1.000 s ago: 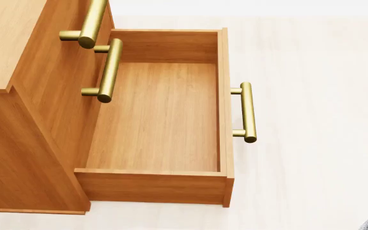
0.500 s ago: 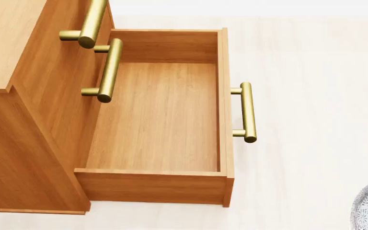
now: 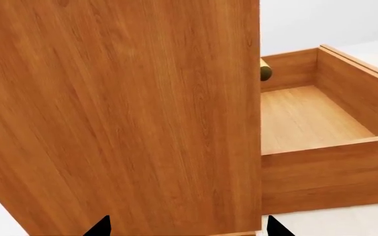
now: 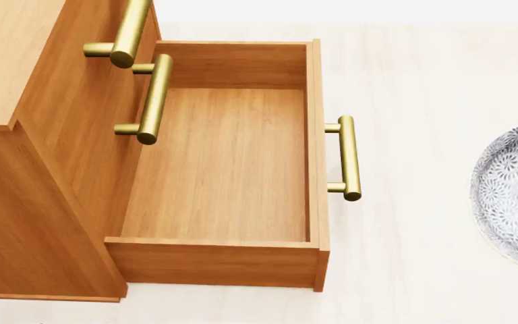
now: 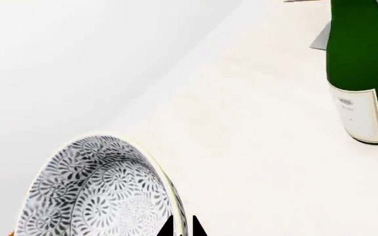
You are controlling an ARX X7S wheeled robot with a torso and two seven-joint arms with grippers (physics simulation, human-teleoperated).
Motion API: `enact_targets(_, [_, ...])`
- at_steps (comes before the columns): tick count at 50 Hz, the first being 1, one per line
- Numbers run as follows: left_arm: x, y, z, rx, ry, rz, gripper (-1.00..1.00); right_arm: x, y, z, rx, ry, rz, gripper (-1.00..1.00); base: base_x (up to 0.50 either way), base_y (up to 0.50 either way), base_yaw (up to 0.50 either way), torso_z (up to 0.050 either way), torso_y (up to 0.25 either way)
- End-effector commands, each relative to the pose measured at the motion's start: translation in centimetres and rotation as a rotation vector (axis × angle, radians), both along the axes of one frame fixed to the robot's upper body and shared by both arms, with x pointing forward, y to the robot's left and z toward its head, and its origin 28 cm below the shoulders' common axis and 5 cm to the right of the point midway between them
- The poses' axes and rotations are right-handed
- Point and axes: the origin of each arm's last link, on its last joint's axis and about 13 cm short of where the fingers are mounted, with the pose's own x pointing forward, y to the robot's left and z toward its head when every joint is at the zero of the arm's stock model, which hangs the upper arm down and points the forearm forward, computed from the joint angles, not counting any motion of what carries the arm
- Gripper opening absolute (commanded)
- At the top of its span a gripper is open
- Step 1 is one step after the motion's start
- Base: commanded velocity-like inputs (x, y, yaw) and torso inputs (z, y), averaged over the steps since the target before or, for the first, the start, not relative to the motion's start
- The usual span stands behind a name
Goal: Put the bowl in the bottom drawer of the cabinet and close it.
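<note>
Bowl (image 4: 514,196) hangs at the head view's right edge, partly cut off, well right of the drawer (image 4: 223,169) and apart from it, pale floor under it. In the right wrist view the bowl (image 5: 100,191) sits tilted, patterned inside showing, rim pinched between the right gripper (image 5: 182,227) fingertips, which are closed onto the rim with one black tip on each side. Drawer is pulled out, wooden bottom bare, its brass handle (image 4: 349,158) facing the bowl side. Nothing lies between bowl and drawer. Cabinet (image 4: 25,155) stands left of the drawer, two upper handles (image 4: 154,100) overhanging the drawer's rear edge. Left gripper (image 3: 185,227) hovers just beside the cabinet's side panel (image 3: 120,113), only two black tips visible, spread wide apart, holding nothing. Green bottle (image 5: 360,69) stands upright on the floor, well apart from the bowl; it has a white label (image 5: 358,117) with small print, probably text but too small to read.
</note>
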Motion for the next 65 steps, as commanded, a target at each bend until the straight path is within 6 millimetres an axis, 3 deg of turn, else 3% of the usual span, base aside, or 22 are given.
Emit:
enact_targets(1, [-0.3,-0.4,0.8,-0.077,-0.026,-0.054,1.0,2.2,1.3,4.5,-0.008,-0.099,0.053,-1.0,0.0,0.0,0.0,0.0,0.0])
enact_targets(17, [-0.2,-0.3,0.8,-0.077,-0.022,-0.047,1.0,5.6,4.5,9.0,-0.059,-0.157,0.137,-1.0,0.0,0.0,0.0,0.0,0.0])
enact_targets(36, [-0.2,-0.2,0.9,-0.083,-0.024,-0.048,1.0,9.8,9.1,13.4,-0.24,0.072,0.118,-1.0,0.0,0.0,0.0,0.0,0.0])
enact_targets(41, [-0.2,-0.2,0.9,-0.085,-0.025,-0.046,1.0,10.6,9.9,13.8,-0.27,0.132,0.09,-1.0,0.0,0.0,0.0,0.0,0.0])
enact_targets(52, [-0.2,-0.1,0.8,-0.091,-0.024,-0.041,1.0,12.0,12.2,15.0,-0.394,0.223,0.198,-1.0,0.0,0.0,0.0,0.0,0.0])
enact_targets(57, [-0.2,0.0,0.8,-0.093,-0.023,-0.04,1.0,12.6,13.3,15.7,-0.373,0.256,0.231,-1.0,0.0,0.0,0.0,0.0,0.0])
enact_targets(65, [-0.1,0.0,0.8,-0.095,-0.018,-0.041,1.0,13.5,14.8,16.2,-0.543,0.297,0.292,-1.0,0.0,0.0,0.0,0.0,0.0])
